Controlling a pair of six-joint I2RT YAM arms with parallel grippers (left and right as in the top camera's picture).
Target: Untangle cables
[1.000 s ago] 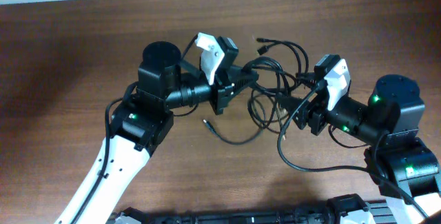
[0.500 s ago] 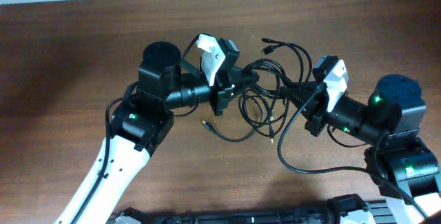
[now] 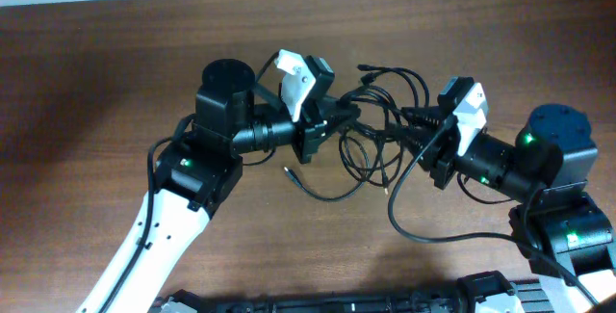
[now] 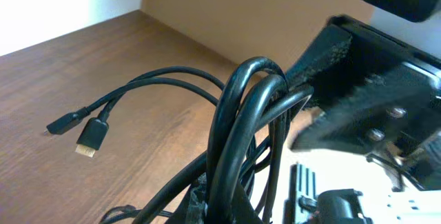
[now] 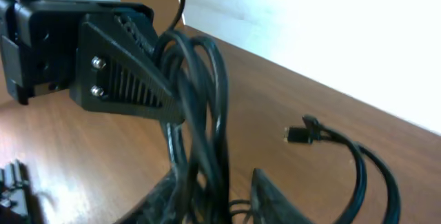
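Overhead: both arms meet over a tangle of cables (image 3: 371, 149) above the middle of the surface (image 3: 106, 72).
Left fingers (image 3: 335, 113) are closed on a bunch of cords, which arch up over one finger in the left wrist view. Right fingers (image 3: 417, 120) sit at the bundle's other side. Cords pass down between them in the right wrist view, but I cannot tell whether they pinch. Loose loops hang in the air between the arms, and two plugs (image 4: 83, 131) dangle beyond them.
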